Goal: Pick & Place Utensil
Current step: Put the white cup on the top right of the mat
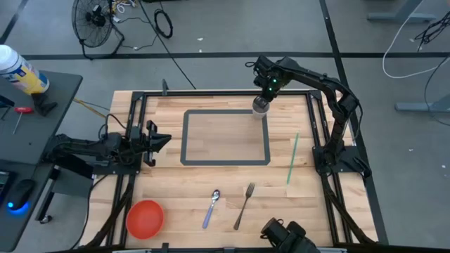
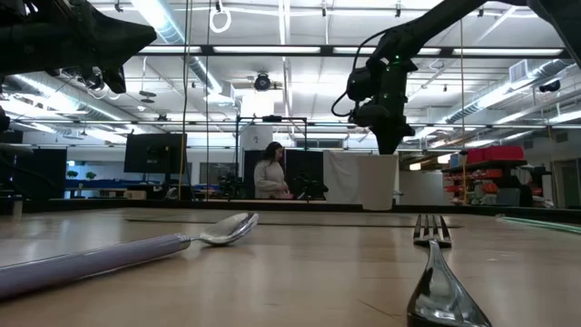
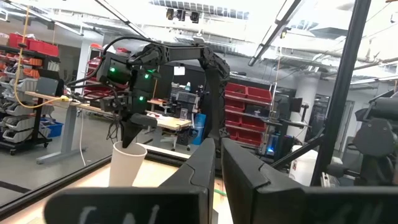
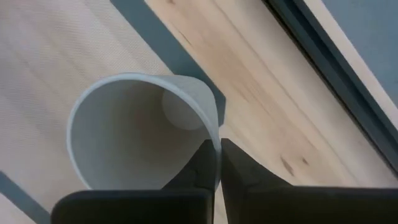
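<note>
A white paper cup is held upright at the far right corner of the dark taped rectangle; my right gripper is shut on its rim from above. The low view shows the cup under that gripper. A purple-handled spoon and a metal fork lie flat near the table's near edge. My left gripper waits shut at the table's left side, off the rectangle's left edge. My right gripper pinches the cup's rim, with one finger inside the cup and one outside its wall. The fingers come from above, pointing down. The cup hangs upright under them, its base at table level in the low view; whether it rests there I cannot tell.
A red bowl sits at the near left corner. A thin green stick lies right of the rectangle. Dark frame rails run along the table's sides. Bare wood lies inside the rectangle. A person stands in the room beyond the table.
</note>
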Robot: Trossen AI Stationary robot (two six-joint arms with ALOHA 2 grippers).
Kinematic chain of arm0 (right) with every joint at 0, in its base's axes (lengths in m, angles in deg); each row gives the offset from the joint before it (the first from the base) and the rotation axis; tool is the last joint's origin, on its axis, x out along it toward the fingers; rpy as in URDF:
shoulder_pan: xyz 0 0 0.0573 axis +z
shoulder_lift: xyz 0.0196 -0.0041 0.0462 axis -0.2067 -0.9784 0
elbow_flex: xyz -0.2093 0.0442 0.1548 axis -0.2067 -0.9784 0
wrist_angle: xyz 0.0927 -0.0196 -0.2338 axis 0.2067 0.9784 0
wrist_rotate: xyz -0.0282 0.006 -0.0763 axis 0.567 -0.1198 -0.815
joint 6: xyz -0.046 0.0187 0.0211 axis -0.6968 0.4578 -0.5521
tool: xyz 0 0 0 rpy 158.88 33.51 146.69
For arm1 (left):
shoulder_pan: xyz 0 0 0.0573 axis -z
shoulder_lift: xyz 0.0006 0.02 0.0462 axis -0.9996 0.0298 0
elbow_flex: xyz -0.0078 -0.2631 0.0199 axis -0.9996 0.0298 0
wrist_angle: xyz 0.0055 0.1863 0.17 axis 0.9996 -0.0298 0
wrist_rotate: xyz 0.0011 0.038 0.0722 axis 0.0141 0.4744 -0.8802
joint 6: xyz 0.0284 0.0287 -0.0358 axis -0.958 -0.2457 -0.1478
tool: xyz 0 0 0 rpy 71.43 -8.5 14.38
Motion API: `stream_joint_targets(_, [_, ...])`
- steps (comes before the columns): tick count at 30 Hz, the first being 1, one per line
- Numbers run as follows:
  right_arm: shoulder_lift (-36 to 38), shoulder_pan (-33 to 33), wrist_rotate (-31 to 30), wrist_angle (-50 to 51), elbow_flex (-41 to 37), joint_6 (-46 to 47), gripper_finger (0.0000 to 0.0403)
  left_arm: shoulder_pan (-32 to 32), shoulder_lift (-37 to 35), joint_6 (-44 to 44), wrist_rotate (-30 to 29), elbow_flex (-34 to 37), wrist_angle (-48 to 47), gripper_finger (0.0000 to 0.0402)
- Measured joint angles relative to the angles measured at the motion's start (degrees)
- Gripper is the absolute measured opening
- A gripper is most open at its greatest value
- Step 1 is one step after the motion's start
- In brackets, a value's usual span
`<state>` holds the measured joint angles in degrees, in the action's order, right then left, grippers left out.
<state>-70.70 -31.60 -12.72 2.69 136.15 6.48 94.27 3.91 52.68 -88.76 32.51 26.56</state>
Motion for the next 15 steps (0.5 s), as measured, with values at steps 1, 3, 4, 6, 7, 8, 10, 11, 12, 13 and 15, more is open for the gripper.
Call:
stream_joint_targets(1, [0.0,0.0,0.1,-0.1,0.0,0.0,0.0009,0.0,0.0,0.0,0.0,0.0,0.0,0.0032])
stream_joint_targets(3, [0.0,0.0,1.1,-0.4,0.0,0.0,0.0009,0.0,0.0,0.0,0.0,0.0,0.0,0.0032])
stream_joint_targets(4, [0.0,0.0,1.8,-0.6,0.0,0.0,0.0009,0.0,0.0,0.0,0.0,0.0,0.0,0.0032])
stream_joint_targets(6, [0.0,0.0,3.2,-0.9,0.0,0.0,0.0009,0.0,0.0,0.0,0.0,0.0,0.0,0.0032])
stream_joint_targets(7, [0.0,0.0,3.3,-1.2,0.0,0.0,0.0009,0.0,0.0,0.0,0.0,0.0,0.0,0.0032])
stream_joint_targets(8, [0.0,0.0,3.3,-1.3,0.0,0.0,0.0009,0.0,0.0,0.0,0.0,0.0,0.0,0.0032])
stream_joint_targets(10, [0.0,0.0,3.5,-1.1,0.0,0.0,0.0009,0.0,0.0,0.0,0.0,0.0,0.0,0.0032])
stream_joint_targets(11, [0.0,0.0,3.4,-0.9,-0.1,0.0,0.0009,0.0,0.0,0.0,0.0,0.0,0.0,0.0032])
stream_joint_targets(12, [0.0,0.0,3.1,-1.0,-0.3,0.0,0.0009,0.0,0.0,0.0,0.0,0.0,0.0,0.0032])
stream_joint_targets(13, [0.0,0.0,3.0,-1.3,-0.8,0.0,0.0009,0.0,0.0,0.0,0.0,0.0,0.0,0.0032])
stream_joint_targets(15, [0.1,0.0,4.3,-2.3,-2.2,0.2,0.0009,0.0,0.0,0.0,0.0,0.0,0.0,0.0032])
